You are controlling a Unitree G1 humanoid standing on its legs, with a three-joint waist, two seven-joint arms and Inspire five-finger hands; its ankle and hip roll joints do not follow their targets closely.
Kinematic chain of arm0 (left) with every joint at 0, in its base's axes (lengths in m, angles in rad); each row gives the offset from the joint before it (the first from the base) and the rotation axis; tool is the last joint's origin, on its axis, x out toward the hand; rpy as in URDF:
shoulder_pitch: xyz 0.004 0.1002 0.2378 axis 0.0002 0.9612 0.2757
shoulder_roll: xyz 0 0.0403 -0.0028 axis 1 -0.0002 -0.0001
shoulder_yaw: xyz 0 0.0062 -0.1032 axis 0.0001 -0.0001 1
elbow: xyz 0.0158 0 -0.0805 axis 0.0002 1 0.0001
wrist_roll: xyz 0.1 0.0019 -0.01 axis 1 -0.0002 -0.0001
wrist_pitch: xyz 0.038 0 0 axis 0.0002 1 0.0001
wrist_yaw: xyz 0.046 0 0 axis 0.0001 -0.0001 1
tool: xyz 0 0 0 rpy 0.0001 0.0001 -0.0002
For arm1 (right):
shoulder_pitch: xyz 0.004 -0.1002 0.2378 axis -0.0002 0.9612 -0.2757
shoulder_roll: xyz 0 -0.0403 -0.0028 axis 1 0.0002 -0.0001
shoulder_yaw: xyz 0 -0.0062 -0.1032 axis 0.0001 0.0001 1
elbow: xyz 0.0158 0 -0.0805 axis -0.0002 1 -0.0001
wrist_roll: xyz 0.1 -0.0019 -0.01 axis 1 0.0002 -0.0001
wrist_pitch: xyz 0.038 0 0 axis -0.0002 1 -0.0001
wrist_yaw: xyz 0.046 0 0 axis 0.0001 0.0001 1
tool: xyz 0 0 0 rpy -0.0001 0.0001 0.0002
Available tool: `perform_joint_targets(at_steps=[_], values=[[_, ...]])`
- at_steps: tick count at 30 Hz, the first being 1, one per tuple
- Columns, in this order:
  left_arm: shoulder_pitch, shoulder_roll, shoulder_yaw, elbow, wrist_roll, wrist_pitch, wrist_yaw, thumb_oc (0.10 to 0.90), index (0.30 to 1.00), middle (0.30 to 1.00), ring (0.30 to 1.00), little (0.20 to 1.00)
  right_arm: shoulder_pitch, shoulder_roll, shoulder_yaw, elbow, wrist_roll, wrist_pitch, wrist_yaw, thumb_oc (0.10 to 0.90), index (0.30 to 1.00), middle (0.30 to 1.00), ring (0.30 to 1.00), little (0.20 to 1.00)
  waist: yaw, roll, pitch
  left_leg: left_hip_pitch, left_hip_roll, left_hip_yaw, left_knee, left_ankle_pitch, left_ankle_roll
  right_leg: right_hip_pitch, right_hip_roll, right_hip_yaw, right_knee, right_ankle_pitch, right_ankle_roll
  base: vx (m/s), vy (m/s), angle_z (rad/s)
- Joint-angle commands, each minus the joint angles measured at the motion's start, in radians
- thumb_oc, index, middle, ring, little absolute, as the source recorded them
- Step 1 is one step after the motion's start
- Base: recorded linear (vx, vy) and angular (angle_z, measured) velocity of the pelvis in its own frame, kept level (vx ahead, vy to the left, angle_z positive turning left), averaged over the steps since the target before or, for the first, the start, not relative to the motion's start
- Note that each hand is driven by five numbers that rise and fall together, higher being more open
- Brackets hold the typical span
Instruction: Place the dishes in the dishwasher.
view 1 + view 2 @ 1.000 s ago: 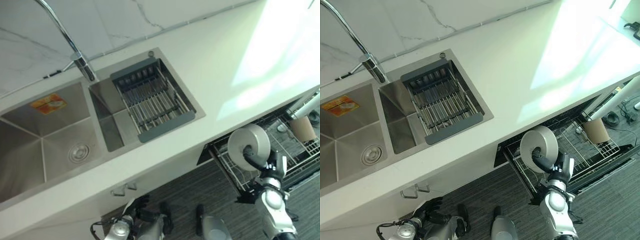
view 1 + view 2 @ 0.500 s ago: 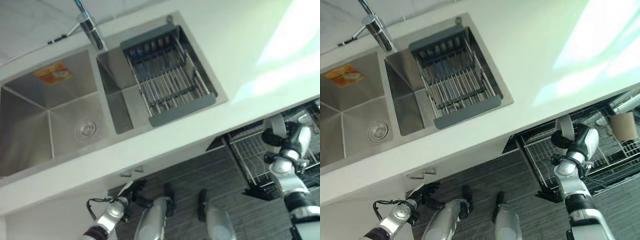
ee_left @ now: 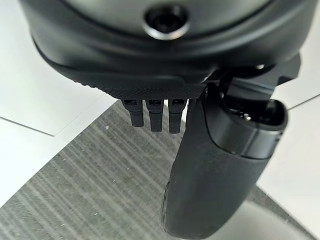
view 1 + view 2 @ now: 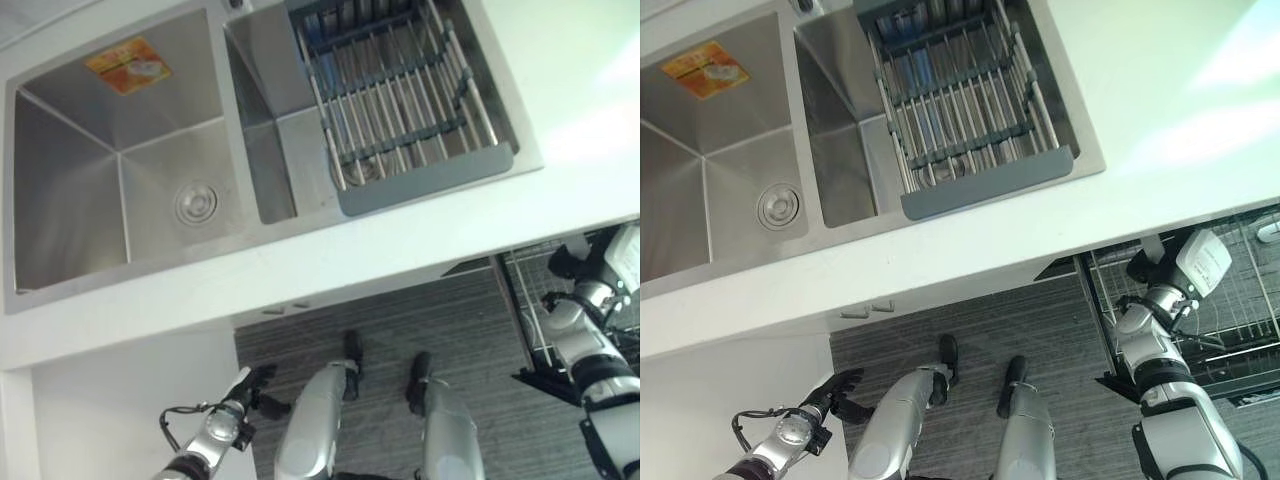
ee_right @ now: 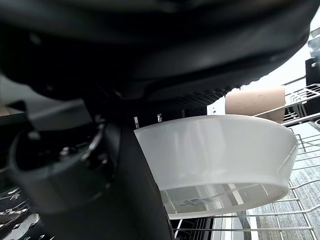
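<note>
Right hand (image 4: 1152, 272) has dropped under the counter (image 4: 970, 240) edge w/ fingers and thumb curled on the white bowl (image 5: 220, 160), now low over the dishwasher rack (image 4: 1240, 320) near a tan cup (image 5: 255, 102). Placement looks close, not yet released. Left hand (image 4: 835, 392) hangs by the floor, fingers loosely bent, holding nothing.

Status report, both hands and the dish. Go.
Right hand shut on white bowl, over the dishwasher rack. Left hand low by the floor, open, idle. Tan cup already in rack beyond the bowl.

Steel sink (image 4: 120, 170), grey drying rack (image 4: 400, 100)
</note>
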Motion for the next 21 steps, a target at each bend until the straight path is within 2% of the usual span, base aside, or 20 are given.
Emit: perform_joint_targets(at_steps=[1,6,8,9,12,13,14,19,21], values=[[0.032,0.025,0.002,-0.055,-0.007,-0.055,0.043,0.800,0.900,0.900,0.900,0.900,-0.084,-0.108,0.014,-0.061,-0.050,0.002,-0.076,0.400,0.300,0.300,0.300,0.300,-0.012,0.052,-0.008,0.070,-0.012,-0.117,-0.060,-0.062,-0.040,0.020,0.038,0.020,0.048,-0.032,0.015,-0.04,-0.024,-0.03],[0.014,0.027,-0.006,-0.067,-0.001,-0.051,0.053,0.800,0.900,0.900,0.900,0.900,-0.079,-0.085,0.053,-0.041,-0.082,0.053,0.011,0.400,0.300,0.300,0.300,0.300,-0.012,0.053,-0.008,0.032,-0.006,-0.114,-0.060,-0.055,-0.038,-0.022,0.048,0.024,0.073,-0.039,0.012,-0.01,-0.011,0.01],[0.002,0.027,-0.005,-0.061,0.004,-0.051,0.054,0.800,0.900,0.900,0.900,0.900,-0.068,-0.059,0.081,-0.004,-0.073,0.069,0.042,0.438,0.356,0.356,0.356,0.356,-0.010,0.052,-0.008,0.020,-0.004,-0.114,-0.060,-0.052,-0.038,-0.035,0.051,0.025,0.085,-0.042,0.010,0.00,-0.041,0.02],[-0.002,0.028,-0.005,-0.059,0.005,-0.053,0.055,0.800,0.900,0.900,0.900,0.900,-0.063,-0.046,0.090,0.012,-0.068,0.069,0.045,0.400,0.300,0.300,0.300,0.300,-0.009,0.051,-0.008,0.016,-0.003,-0.114,-0.060,-0.051,-0.037,-0.039,0.052,0.024,0.089,-0.042,0.009,0.00,-0.052,0.03],[-0.012,0.027,-0.003,-0.061,0.001,-0.046,0.059,0.800,0.900,0.900,0.900,0.900,-0.041,-0.016,0.098,0.043,-0.021,0.058,0.036,0.400,0.300,0.300,0.300,0.300,-0.008,0.049,-0.008,0.005,-0.001,-0.113,-0.060,-0.050,-0.036,-0.052,0.052,0.023,0.101,-0.043,0.008,0.00,-0.032,0.03],[-0.013,0.026,-0.004,-0.062,-0.003,-0.044,0.061,0.800,0.900,0.900,0.900,0.900,-0.034,-0.006,0.094,0.050,-0.013,0.054,0.037,0.554,0.531,0.531,0.531,0.531,-0.008,0.049,-0.008,0.004,0.000,-0.113,-0.060,-0.050,-0.035,-0.054,0.053,0.022,0.102,-0.044,0.008,0.00,-0.025,0.08],[-0.013,0.026,-0.002,-0.065,-0.006,-0.039,0.061,0.800,0.900,0.900,0.900,0.900,-0.026,0.006,0.090,0.052,-0.006,0.049,0.043,0.800,0.900,0.900,0.900,0.900,-0.009,0.049,-0.008,0.003,0.000,-0.111,-0.060,-0.050,-0.035,-0.056,0.054,0.022,0.104,-0.044,0.007,0.00,-0.026,0.08],[-0.015,0.022,0.010,-0.058,-0.015,-0.028,0.058,0.800,0.900,0.900,0.900,0.900,0.005,0.061,0.080,0.060,0.052,0.039,0.081,0.800,0.900,0.900,0.900,0.900,-0.010,0.042,-0.008,-0.001,0.001,-0.110,-0.060,-0.049,-0.033,-0.063,0.058,0.023,0.108,-0.042,0.006,0.00,-0.026,0.02],[-0.016,0.022,0.014,-0.063,-0.021,-0.024,0.061,0.800,0.900,0.900,0.900,0.900,0.016,0.084,0.075,0.069,0.092,0.041,0.142,0.800,0.900,0.900,0.900,0.900,-0.011,0.039,-0.008,-0.002,0.002,-0.107,-0.060,-0.050,-0.032,-0.063,0.060,0.024,0.106,-0.041,0.005,0.00,-0.034,0.00]])
